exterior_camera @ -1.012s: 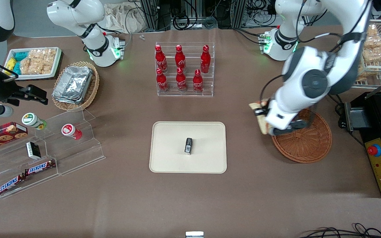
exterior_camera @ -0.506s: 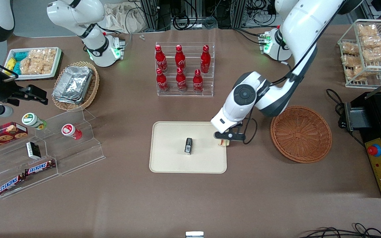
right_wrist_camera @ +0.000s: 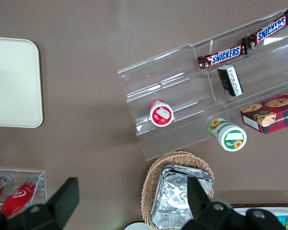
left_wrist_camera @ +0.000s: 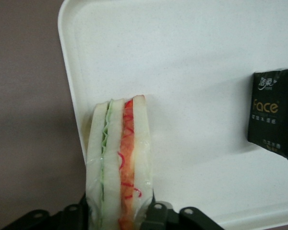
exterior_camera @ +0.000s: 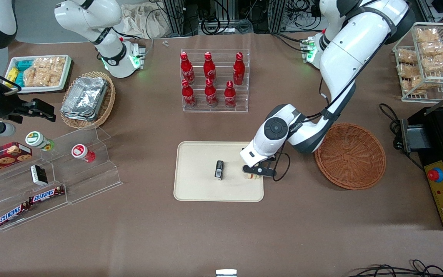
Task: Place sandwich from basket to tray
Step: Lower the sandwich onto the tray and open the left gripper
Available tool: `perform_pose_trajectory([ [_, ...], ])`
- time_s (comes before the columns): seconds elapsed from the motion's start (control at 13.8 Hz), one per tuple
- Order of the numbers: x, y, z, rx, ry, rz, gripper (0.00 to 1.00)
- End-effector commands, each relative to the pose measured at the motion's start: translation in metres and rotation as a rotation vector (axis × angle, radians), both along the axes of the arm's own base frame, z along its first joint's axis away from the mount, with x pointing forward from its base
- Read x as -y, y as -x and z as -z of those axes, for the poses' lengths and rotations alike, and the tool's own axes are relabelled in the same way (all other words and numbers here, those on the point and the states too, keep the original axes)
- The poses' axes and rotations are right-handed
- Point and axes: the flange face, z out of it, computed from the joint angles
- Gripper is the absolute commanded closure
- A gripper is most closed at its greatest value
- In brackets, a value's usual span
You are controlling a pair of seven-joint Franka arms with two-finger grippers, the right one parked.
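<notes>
- gripper [exterior_camera: 257,172] hangs over the tray [exterior_camera: 198,192] edge nearest the basket [exterior_camera: 350,156], fingers opening around the sandwich [left_wrist_camera: 119,158].
- sandwich on edge, its long axis running straight out from the fingers.
- it is just inside the tray rim; release needs no shift inward, toward the black packet [exterior_camera: 219,170].

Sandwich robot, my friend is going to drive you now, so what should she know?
Gripper: opening around the sandwich, over the tray, at the edge nearest the basket.
Sandwich: edge-on between the fingers, being let go; whether it touches the tray cannot be told.
Basket: holds nothing now.
Also on the tray: a small black packet, beside the sandwich, not touching it.
Done: sandwich taken out of the basket and carried to the tray.
Left: finish opening the fingers, lift away.
</notes>
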Motion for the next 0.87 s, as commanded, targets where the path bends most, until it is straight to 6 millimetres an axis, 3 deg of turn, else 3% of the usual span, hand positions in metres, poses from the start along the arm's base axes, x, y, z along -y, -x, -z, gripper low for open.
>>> perform_pose_trajectory([
  [0.0,0.0,-0.013,-0.025,0.047,-0.009,-0.06,0.0],
  [0.14,-0.03,-0.028,-0.073,0.043,-0.057,-0.102,0.0],
  [0.29,-0.041,-0.032,-0.138,0.057,-0.104,-0.131,0.0],
  [0.43,-0.08,-0.046,-0.185,0.037,-0.107,-0.204,0.0],
  [0.51,-0.093,-0.042,-0.214,0.016,-0.113,-0.168,0.0],
  [0.65,-0.141,-0.038,-0.264,-0.081,-0.098,-0.086,0.0],
  [0.8,-0.187,-0.033,-0.302,-0.119,-0.126,-0.049,0.0],
])
